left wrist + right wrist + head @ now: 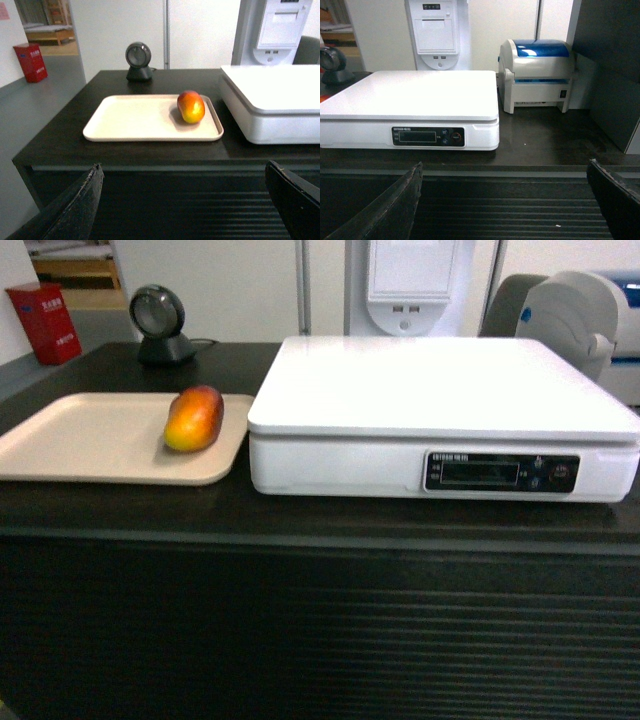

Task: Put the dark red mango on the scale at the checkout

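Left hand (182, 210) fingers cropped, spread wide; dark red mango (191, 106) on tray (130, 120).

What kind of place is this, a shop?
Probably a shop checkout. A big white scale sits on a long black counter, a round barcode scanner stands behind a tray holding a mango, and a small label printer sits beside the scale.

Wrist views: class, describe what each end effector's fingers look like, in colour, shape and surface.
In both wrist views, the left end effector and right end effector show two black fingers, flat and tapering, with scuffed, worn-looking edges. No cables or markings are visible on the fingers.
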Robot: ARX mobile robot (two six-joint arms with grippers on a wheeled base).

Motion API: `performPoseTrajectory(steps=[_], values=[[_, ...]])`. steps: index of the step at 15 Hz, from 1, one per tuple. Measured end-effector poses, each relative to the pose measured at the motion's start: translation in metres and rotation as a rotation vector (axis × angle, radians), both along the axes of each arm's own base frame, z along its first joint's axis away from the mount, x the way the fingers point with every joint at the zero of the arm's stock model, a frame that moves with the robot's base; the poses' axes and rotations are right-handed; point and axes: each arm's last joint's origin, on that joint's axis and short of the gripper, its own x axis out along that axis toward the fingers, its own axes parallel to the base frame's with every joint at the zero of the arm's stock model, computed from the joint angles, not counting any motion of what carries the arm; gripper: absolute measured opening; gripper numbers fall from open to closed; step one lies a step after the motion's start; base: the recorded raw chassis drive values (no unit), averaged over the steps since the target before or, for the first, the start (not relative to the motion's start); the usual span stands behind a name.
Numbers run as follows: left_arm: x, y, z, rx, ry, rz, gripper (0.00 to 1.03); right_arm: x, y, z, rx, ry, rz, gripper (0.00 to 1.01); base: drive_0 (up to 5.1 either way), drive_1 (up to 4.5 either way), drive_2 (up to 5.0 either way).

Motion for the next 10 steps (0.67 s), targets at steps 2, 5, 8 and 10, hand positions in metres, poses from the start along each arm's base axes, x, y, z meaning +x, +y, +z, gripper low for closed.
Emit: performPoseTrajectory(steps=[2,5,8,10], values=[[0.0000,0.0000,0.0000,0.000,0.001,-0.001,0.98,0.0000,0.0000,0.0002,0.000,-0.002,-0.001,0.98,0.0,0.00,0.0],[0.0000,0.0000,0.0001,0.000,0.000,0.000,0.98,0.0000,0.0000,0.0000,0.000,0.000,-0.001,0.98,0.0,0.00,0.0],[0.0000,0.0000,0.0001,0.000,0.000,0.000,0.98,0.0000,0.0000,0.0000,0.000,0.000,-0.001,0.98,0.0,0.00,0.0],[0.0000,0.0000,0.0001,0.000,0.000,0.000,0.98,0.0000,0.0000,0.0000,0.000,0.000,-0.001,0.98,0.0,0.00,0.0]])
